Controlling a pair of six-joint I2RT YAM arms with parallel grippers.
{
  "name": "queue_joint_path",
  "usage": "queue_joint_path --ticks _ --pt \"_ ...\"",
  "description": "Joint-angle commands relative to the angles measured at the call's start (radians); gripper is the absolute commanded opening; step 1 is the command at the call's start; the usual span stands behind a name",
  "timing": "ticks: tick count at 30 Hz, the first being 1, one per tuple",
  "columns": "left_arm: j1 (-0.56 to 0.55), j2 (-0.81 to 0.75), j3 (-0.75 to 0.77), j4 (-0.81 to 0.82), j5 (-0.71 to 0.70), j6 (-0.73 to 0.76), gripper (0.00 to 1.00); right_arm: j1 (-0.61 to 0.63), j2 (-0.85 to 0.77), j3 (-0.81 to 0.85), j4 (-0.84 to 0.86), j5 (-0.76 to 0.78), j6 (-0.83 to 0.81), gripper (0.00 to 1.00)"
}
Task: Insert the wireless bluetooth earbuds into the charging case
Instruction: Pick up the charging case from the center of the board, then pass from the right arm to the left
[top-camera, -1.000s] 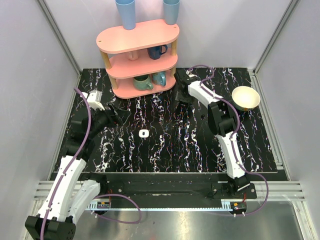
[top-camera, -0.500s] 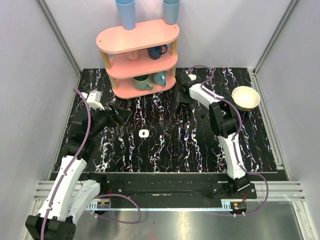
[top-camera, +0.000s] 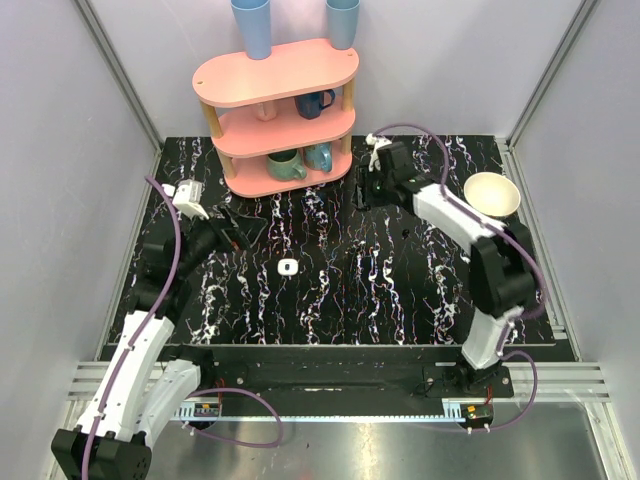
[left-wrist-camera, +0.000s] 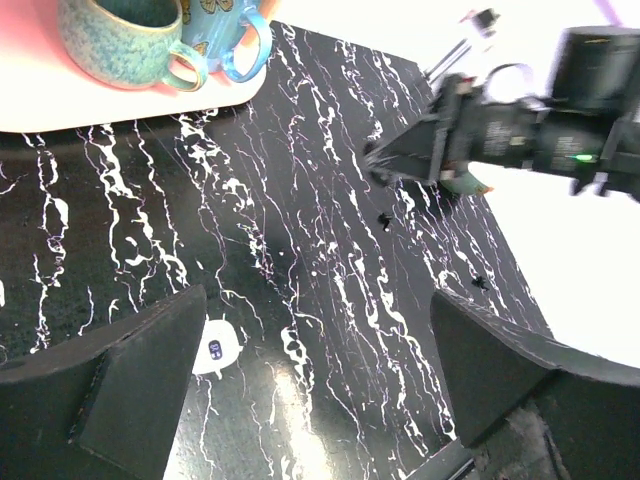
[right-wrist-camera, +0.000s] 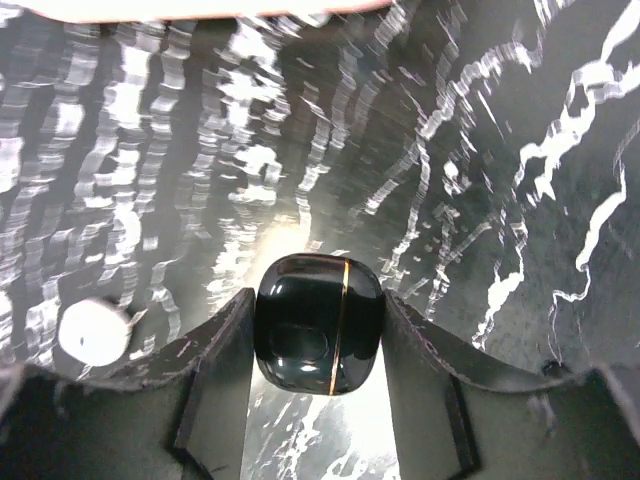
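One white earbud (top-camera: 288, 267) lies on the black marbled table near the middle; in the left wrist view it (left-wrist-camera: 215, 350) sits beside my left finger. In the right wrist view it lies on the table just left of my right gripper. My right gripper (right-wrist-camera: 318, 335) is shut on the closed, glossy black charging case (right-wrist-camera: 318, 322) with a gold seam, held above the table. In the top view that gripper (top-camera: 364, 190) is at the back, right of the shelf, and the case is hidden. My left gripper (top-camera: 245, 229) is open and empty, left of the earbud.
A pink three-tier shelf (top-camera: 275, 110) stands at the back, with mugs (left-wrist-camera: 125, 40) on its lower tiers and two blue cups on top. A cream bowl (top-camera: 491, 196) sits at the right. The right arm (left-wrist-camera: 500, 135) shows in the left wrist view.
The right arm's elbow has swung out to the right and its gripper has shifted slightly right near the shelf. The left gripper has barely moved. The earbud has not moved.
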Motion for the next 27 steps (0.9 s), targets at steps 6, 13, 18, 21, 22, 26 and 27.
queue_joint_path --ticks 6,13,18,21,22,26,27 --pt "0.005 0.041 0.005 0.206 0.239 -0.031 0.99 0.026 -0.552 -0.321 0.467 -0.408 -0.432 0.08" --pt "0.003 0.170 0.093 0.265 0.513 -0.062 0.99 0.211 -0.736 -0.425 0.400 -0.318 -0.928 0.06" --pt "-0.023 0.226 0.175 0.257 0.591 -0.042 0.99 0.313 -0.753 -0.465 0.351 -0.290 -1.130 0.02" --pt "-0.038 0.230 0.190 0.271 0.591 -0.044 0.99 0.339 -0.751 -0.471 0.367 -0.266 -1.167 0.02" --pt "-0.043 0.233 0.189 0.271 0.578 -0.050 0.99 0.346 -0.750 -0.473 0.366 -0.249 -1.182 0.01" --pt "-0.093 0.263 0.178 0.271 0.559 -0.050 0.96 0.382 -0.750 -0.476 0.402 -0.239 -1.205 0.01" --pt "-0.101 0.268 0.178 0.266 0.547 -0.051 0.94 0.395 -0.747 -0.471 0.400 -0.235 -1.211 0.01"
